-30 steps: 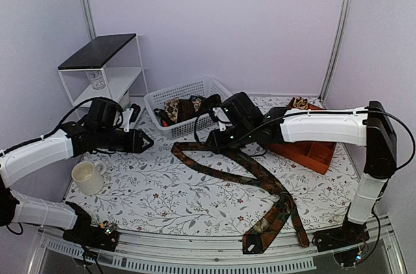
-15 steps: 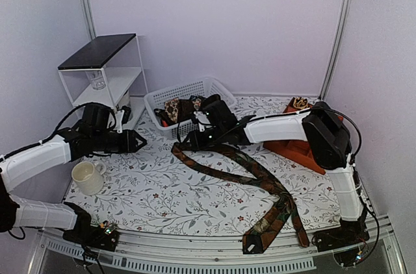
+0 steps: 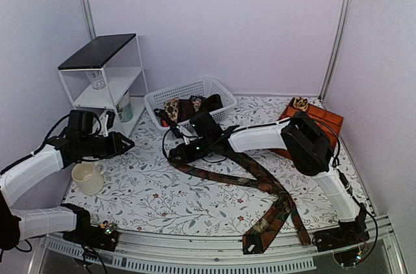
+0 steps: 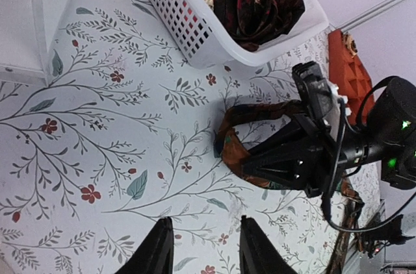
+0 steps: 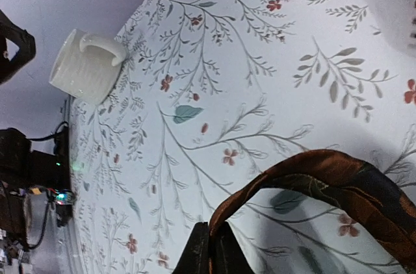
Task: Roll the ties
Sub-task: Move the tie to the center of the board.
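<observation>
Right end effector seems clamped on the tie at its looped end; left end effector gapes, well apart.

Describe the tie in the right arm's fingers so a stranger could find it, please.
Start at the white basket on the table. Just in front of it, the right arm's fingers pinch a brown-and-rust tie. Unlike the ties bundled in the basket, it trails to the table's near edge.

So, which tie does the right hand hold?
The long rust-brown patterned fabric tie stretched over the table; the others sit bunched in the white plastic basket.
</observation>
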You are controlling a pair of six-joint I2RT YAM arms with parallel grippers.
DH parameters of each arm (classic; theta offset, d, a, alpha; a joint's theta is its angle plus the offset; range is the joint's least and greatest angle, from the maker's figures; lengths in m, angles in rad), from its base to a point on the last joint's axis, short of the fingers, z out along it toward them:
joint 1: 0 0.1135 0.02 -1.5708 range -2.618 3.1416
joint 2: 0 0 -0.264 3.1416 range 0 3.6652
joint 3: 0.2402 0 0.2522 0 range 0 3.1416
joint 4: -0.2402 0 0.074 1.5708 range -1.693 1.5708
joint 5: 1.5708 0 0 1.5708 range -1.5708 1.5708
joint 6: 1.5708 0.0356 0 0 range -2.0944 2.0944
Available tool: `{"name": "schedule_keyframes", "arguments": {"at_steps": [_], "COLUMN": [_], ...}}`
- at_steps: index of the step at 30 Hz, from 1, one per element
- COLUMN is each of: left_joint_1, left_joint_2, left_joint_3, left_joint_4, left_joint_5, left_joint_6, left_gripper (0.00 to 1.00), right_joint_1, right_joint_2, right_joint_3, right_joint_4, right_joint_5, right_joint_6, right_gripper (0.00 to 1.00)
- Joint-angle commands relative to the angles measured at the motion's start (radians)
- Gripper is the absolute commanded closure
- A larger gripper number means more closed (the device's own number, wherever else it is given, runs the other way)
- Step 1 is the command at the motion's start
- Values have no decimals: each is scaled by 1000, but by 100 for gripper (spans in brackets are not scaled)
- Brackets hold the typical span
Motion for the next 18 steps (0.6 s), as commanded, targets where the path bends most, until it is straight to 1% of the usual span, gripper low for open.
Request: {"name": "schedule_keyframes", "arguments": {"at_steps": [1, 4, 6, 8, 12, 14, 15, 18], "left_joint_1": [13, 13, 13, 13, 13, 12, 8, -15], "left_joint_2": [-42, -55, -66, -87, -131, -138, -137, -132], "left_joint_3": [-28, -54, -64, -73, -87, -92, -86, -65], "left_joint_4": [2, 12, -1, -11, -23, -35, -57, -98], "left_joint_5": [48, 54, 30, -3, -42, -53, -71, -127], "left_joint_6": [-58, -106, -126, -139, -156, -160, -158, -150], "left_gripper": [68, 71, 72, 70, 70, 71, 72, 72], "right_joint_1": [54, 95, 121, 145, 170, 169, 168, 150], "right_joint_2": [31, 5, -11, -21, -12, 2, 9, -8], "right_joint_3": [45, 38, 33, 34, 49, 76, 90, 122], "right_joint_4": [18, 20, 23, 42, 82, 76, 69, -20], "right_joint_5": [-142, -210, -249, -296, -329, -314, -290, -137], "right_joint_6": [-44, -72, -78, -68, -40, -26, -30, -30], "right_gripper": [100, 100, 100, 100, 100, 100, 98, 76]}}
